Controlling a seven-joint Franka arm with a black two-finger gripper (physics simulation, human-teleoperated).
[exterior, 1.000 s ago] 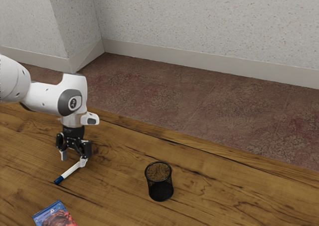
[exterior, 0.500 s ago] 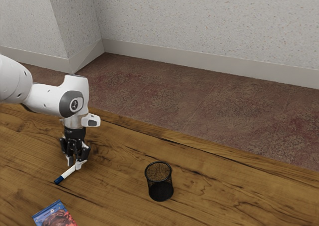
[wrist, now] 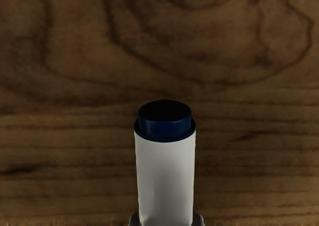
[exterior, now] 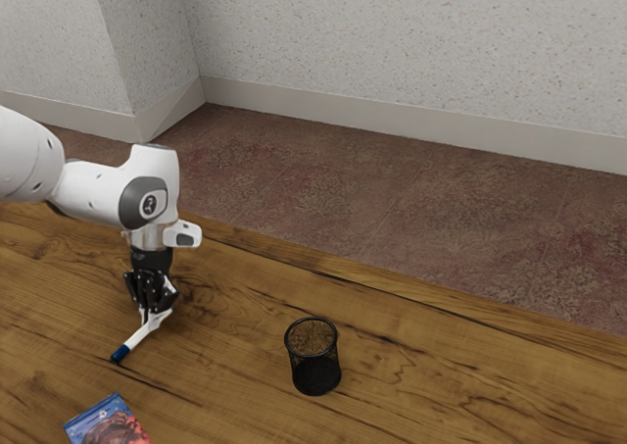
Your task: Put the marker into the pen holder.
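Hand (exterior: 154, 315) pinches marker (exterior: 138, 339) by white barrel (wrist: 165, 181), ext. view's left of pen holder (exterior: 315, 375) on counter (exterior: 225, 385); blue end (exterior: 120, 354) juts free, prob. to go in 1st.

My white arm (exterior: 93, 189) extends in from the exterior view's left, its forearm nearly level as it meets the wrist (exterior: 150, 201), marked by a dark round cap. Below it, my black gripper (exterior: 155, 315) points down, its two fingers drawn in toward each other and clamped from opposite sides in a firm hold. In the wrist view, my fingertips (wrist: 198, 220) face each other across a narrow gap.
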